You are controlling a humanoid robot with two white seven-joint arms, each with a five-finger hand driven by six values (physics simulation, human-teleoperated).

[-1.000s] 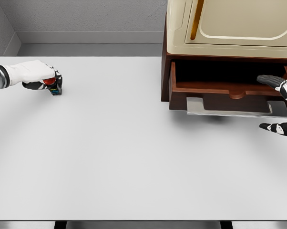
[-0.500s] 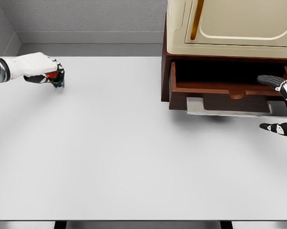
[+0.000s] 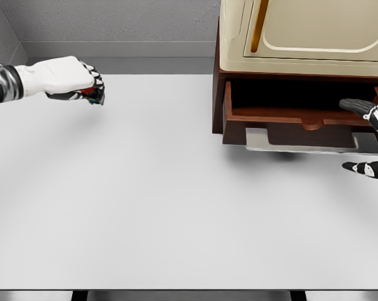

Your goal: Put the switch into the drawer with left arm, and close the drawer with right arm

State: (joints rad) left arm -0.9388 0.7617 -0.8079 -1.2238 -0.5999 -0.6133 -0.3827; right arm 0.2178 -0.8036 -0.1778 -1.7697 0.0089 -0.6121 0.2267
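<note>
A white table (image 3: 145, 207) fills most of the frame, from the lower edge up to a grey wall at the top. In the upper right stands a cabinet (image 3: 302, 37) with a cream upper body and a dark brown wooden base. Its drawer (image 3: 302, 122) is pulled out toward the viewer — the dark inside is open to view, and a flat grey handle plate (image 3: 302, 141) runs along the front edge.

In the upper left of the frame the left hand (image 3: 66, 76) comes in from the left edge on a white forearm with a dark banded wrist. Its fingers are curled tightly round the switch (image 3: 91, 95), a small dark block with a red part, of which only a little shows below the knuckles. Hand and switch are lifted off the table surface, well apart from the drawer across the frame.

At the right edge, only part of the right hand (image 3: 371, 135) is in view — one dark-tipped finger lies over the drawer's right end, another points left below the handle plate, the two held wide apart and grasping nothing.
</note>
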